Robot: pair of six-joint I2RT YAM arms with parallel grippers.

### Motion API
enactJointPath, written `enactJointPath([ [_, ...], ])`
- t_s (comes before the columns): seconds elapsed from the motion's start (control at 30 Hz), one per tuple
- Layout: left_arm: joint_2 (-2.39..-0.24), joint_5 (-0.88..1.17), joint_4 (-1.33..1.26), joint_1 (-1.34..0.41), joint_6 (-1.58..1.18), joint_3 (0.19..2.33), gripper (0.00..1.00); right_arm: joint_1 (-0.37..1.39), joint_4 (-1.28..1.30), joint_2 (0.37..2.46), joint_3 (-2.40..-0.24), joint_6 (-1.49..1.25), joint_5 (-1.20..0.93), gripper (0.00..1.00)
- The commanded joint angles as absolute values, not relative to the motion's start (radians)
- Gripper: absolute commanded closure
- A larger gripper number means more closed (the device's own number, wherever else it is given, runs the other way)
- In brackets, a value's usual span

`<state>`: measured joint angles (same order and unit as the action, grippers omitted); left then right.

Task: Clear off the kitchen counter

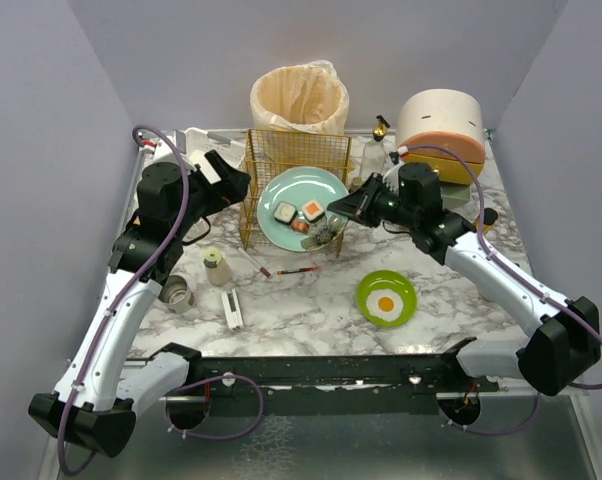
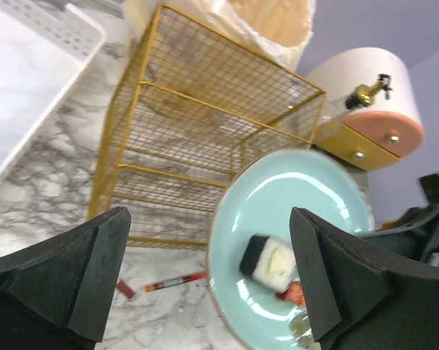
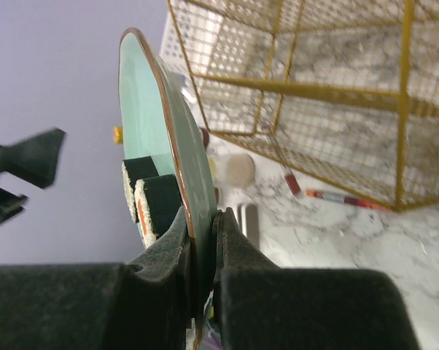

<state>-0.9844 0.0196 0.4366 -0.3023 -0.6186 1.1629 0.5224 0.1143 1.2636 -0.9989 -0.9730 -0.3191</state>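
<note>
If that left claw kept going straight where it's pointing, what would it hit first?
Probably the gold wire basket, straight ahead between the open left gripper's jaws. The teal plate lies just right of that line, and depth is hard to judge.

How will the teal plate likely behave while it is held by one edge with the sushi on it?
The teal plate looks rigid and glossy, so it probably won't flex but could slip. The right gripper pinches only its rim, so it may sag or pivot. The loose sushi pieces would likely slide if it tilts.
</note>
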Motion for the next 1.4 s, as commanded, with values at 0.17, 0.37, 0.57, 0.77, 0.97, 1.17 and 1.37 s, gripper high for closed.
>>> enactJointPath([
  [0.17,-0.934,-0.141,0.569,-0.304,-0.566,1.175,0.01,0.520,-0.002,1.436,-1.375,-1.001,-0.232,1.00],
  [0.37,-0.940,-0.153,0.615,-0.304,-0.563,1.183,0.01,0.488,-0.007,1.583,-1.560,-1.010,-0.203,1.00],
  [0.57,-0.945,-0.158,0.643,-0.304,-0.588,1.177,0.01,0.441,-0.018,1.710,-1.727,-1.060,-0.156,1.00],
  [0.77,-0.958,-0.144,0.659,-0.305,-0.610,1.179,0.01,0.407,-0.002,1.834,-1.882,-1.135,-0.100,1.00],
  [0.97,-0.972,-0.131,0.668,-0.304,-0.624,1.186,0.01,0.385,0.037,1.930,-2.015,-1.178,-0.011,1.00],
  [1.17,-0.977,-0.130,0.675,-0.305,-0.623,1.182,0.01,0.358,0.082,2.064,-2.203,-1.183,0.054,1.00],
  [1.37,-0.987,-0.129,0.683,-0.304,-0.620,1.173,0.01,0.357,0.060,2.189,-2.337,-1.130,0.109,1.00],
])
